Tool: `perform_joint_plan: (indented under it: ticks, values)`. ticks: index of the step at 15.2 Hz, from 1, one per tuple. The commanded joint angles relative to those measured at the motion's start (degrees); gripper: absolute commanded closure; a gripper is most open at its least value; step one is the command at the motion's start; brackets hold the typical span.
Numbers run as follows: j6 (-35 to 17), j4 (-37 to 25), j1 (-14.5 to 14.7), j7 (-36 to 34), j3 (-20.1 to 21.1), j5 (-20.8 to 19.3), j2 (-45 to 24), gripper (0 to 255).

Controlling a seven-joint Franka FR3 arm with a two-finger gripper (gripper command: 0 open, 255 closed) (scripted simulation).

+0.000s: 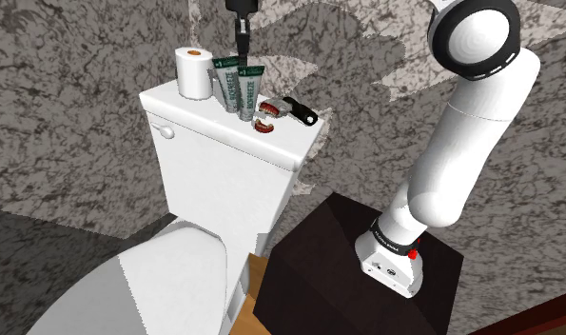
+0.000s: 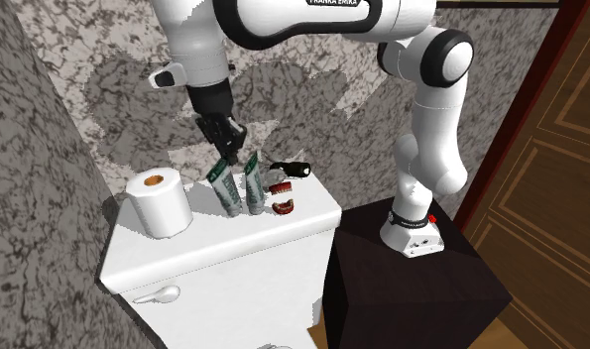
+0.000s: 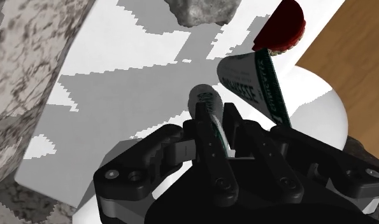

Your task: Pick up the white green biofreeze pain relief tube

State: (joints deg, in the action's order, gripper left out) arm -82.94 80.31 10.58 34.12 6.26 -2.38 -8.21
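Two white and green Biofreeze tubes stand upright side by side on the white toilet tank lid (image 1: 203,108) (image 2: 233,238). My black gripper (image 1: 241,55) (image 2: 229,159) (image 3: 214,119) comes down from above and is shut on the top of one tube (image 1: 226,81) (image 2: 222,188) (image 3: 205,100), the one nearer the paper roll. The second tube (image 1: 249,90) (image 2: 253,188) (image 3: 255,79) stands just beside it, untouched. I cannot tell whether the held tube's base touches the lid.
A toilet paper roll (image 1: 192,71) (image 2: 157,201) stands on the tank beside the tubes. On their other side lie a red and white denture-like item (image 1: 266,119) (image 2: 281,195) and a black tool (image 1: 300,111) (image 2: 293,170). A mottled stone wall rises behind. The dark stand (image 1: 357,285) adjoins the tank.
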Motion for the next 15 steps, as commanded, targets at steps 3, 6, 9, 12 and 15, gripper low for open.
perform_joint_plan:
  ticks: [3,6,9,12,15]
  values:
    - [3.3,-4.4,0.1,0.0,0.0,-0.1,-1.1,255]
    - [6.2,-8.4,0.2,0.0,0.1,-0.3,-2.3,255]
    - [9.2,-13.0,0.4,0.0,0.1,-0.5,-3.8,255]
    - [12.6,-18.2,0.6,0.0,0.2,-0.7,-5.7,255]
    - [13.9,-20.4,0.8,0.0,0.2,-0.9,-6.5,255]
